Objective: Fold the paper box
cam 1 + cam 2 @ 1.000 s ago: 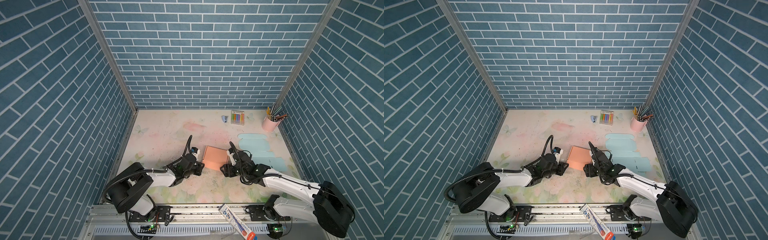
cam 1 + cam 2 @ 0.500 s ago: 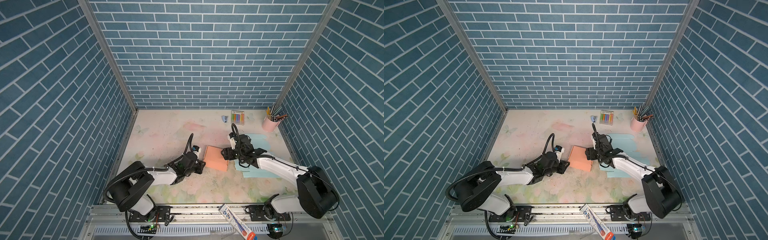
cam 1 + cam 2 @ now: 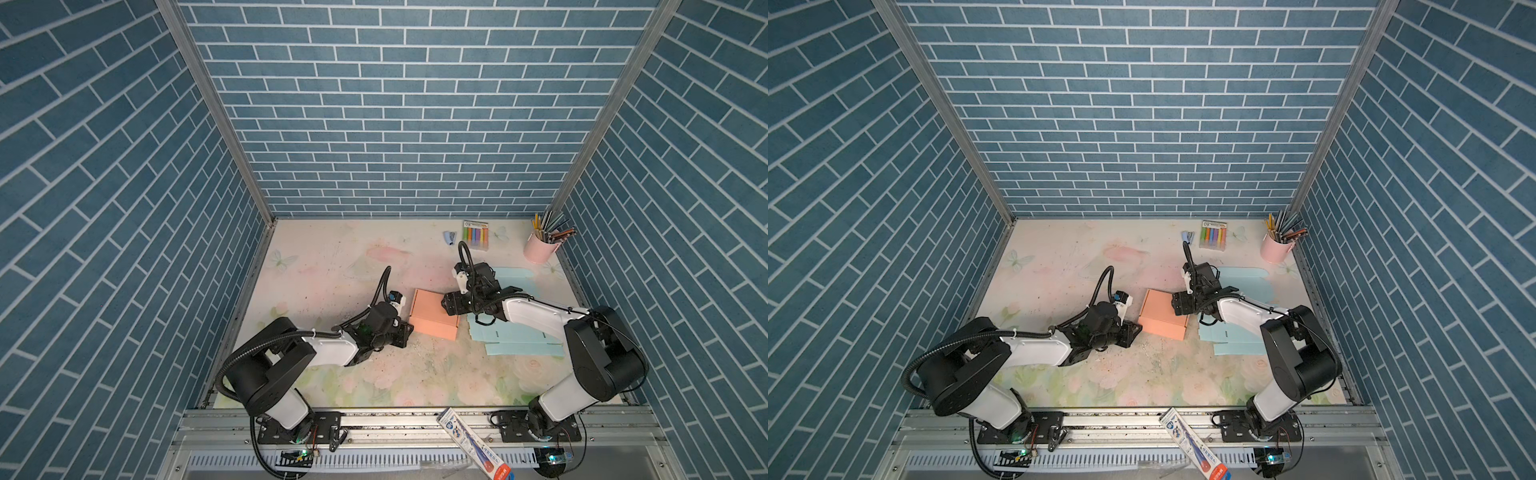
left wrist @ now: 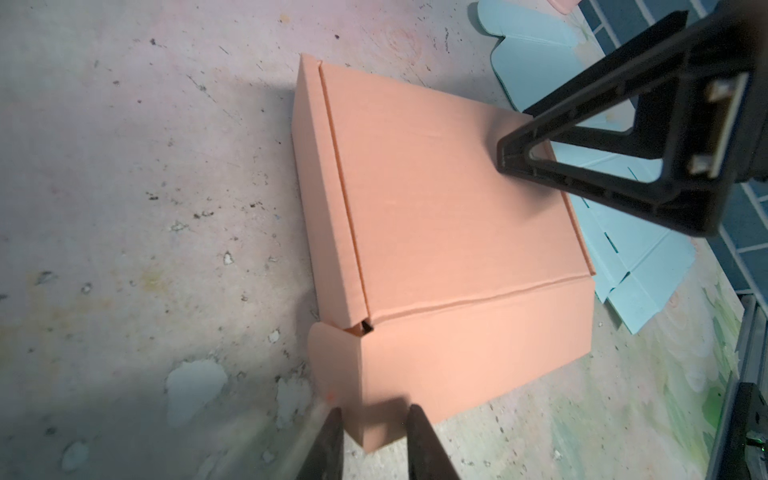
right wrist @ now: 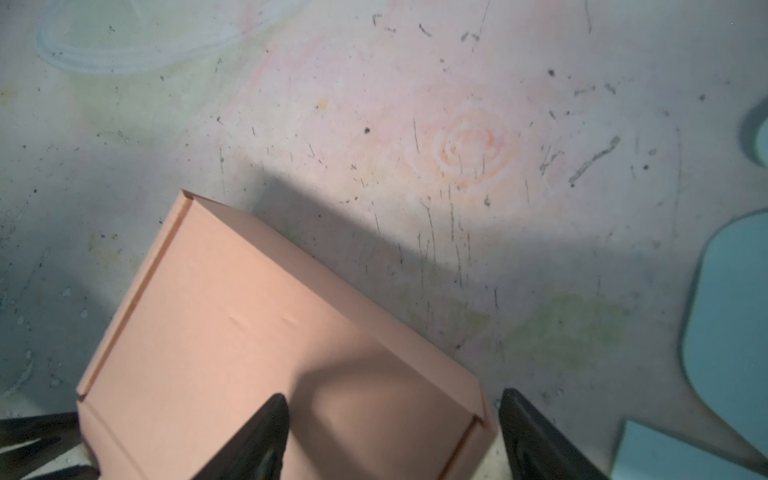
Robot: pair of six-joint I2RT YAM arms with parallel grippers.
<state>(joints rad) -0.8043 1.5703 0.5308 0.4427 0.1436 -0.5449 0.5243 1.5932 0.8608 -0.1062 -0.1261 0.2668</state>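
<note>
While the left gripper [image 4: 374,415] seems clamped on a loose flap [image 4: 345,374] of the box [image 3: 434,316], mid-table, the right gripper [image 5: 394,397] gapes over its lid [image 4: 436,187], so a pull may drag it.

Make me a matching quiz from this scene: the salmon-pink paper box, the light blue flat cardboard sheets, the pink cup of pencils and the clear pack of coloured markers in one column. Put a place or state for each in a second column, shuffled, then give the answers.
Column one
1. salmon-pink paper box
2. light blue flat cardboard sheets
3. pink cup of pencils
4. clear pack of coloured markers

Column two
A. standing upright in the far right corner
B. folded up, lid down
C. lying at the back, a row of many colours
D. lying flat, unfolded

Pairs: 1-B, 2-D, 3-A, 4-C
</note>
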